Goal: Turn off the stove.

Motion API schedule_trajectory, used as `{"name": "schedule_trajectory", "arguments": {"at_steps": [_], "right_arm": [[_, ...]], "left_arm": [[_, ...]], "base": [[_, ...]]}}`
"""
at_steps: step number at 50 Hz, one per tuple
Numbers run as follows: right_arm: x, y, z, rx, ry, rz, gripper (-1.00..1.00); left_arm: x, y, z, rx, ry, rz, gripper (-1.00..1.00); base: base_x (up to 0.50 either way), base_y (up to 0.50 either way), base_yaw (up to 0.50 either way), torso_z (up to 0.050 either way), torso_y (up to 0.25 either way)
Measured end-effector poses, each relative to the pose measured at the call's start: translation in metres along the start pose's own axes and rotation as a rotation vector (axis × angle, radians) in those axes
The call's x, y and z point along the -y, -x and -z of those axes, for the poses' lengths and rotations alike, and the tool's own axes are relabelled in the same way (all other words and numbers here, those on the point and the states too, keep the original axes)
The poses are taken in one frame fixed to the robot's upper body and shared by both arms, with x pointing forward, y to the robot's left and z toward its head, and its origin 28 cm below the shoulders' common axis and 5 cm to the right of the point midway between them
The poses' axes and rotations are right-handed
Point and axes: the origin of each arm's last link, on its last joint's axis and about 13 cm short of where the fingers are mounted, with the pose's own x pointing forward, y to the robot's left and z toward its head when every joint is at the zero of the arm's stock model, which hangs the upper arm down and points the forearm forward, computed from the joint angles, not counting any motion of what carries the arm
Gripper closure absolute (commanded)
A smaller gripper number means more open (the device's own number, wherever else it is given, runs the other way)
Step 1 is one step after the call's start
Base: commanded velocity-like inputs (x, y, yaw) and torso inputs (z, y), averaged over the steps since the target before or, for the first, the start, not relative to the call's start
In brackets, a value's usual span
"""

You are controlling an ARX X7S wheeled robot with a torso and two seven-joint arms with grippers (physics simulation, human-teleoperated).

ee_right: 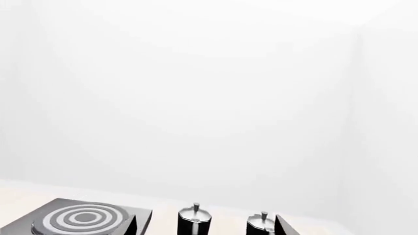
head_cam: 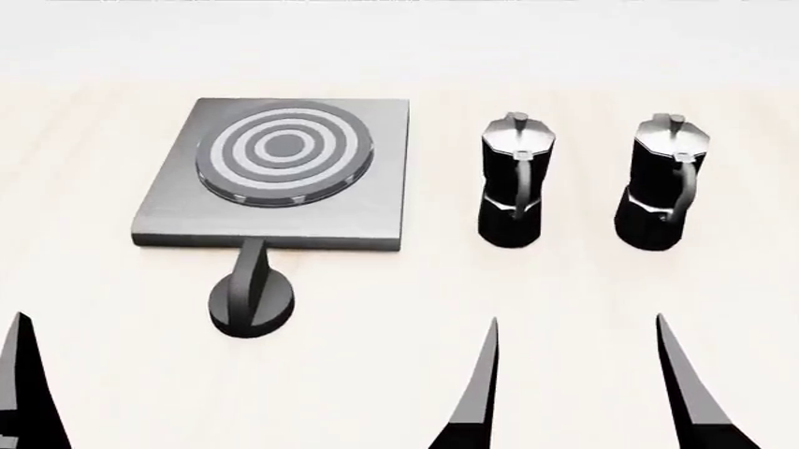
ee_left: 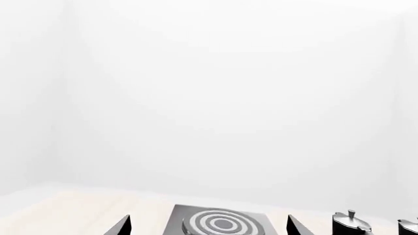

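Stove (head_cam: 163,210): a flat square grey metal slab lying on the pale table (head_cam: 374,374), at the left of the head view; its round burner (head_cam: 284,150) of concentric rings sits toward the slab's far half; the separate round black knob (head_cam: 254,304) stands on the table just beside the slab's near edge, with a raised ridge (head_cam: 251,262) running from the knob's centre up to that edge.

Two black moka pots with silver lids stand upright to the right of the slab, well apart from it; the nearer-to-stove pot (head_cam: 512,182) and the outer pot (head_cam: 664,185) stand side by side, apart from each other, handles facing me.

My left hand (ee_left: 209,226): only the two dark fingertips show in the left wrist view, spread wide with the burner visible between them; the hand grips nothing and touches nothing; in the head view one left fingertip (head_cam: 25,383) shows at the lower left corner, near the knob yet apart from it.

My right hand (head_cam: 581,393): its two dark fingertips rise from the lower edge of the head view, set apart, in front of the two pots and clear of them; nothing lies between the fingers.
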Motion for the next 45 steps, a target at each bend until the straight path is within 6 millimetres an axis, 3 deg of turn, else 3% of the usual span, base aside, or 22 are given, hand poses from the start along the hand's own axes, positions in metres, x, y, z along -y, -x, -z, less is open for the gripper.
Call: {"name": "schedule_trajectory", "arguments": {"at_steps": [45], "right_arm": [[-0.001, -0.0013, 0.0016, -0.008, -0.01, -0.011, -1.0]], "left_arm": [[0.0005, -0.0009, 0.0037, -0.01, -0.011, -0.003, -1.0]], "base": [[0.21, 0.0, 0.0, 0.0, 0.0]]}}
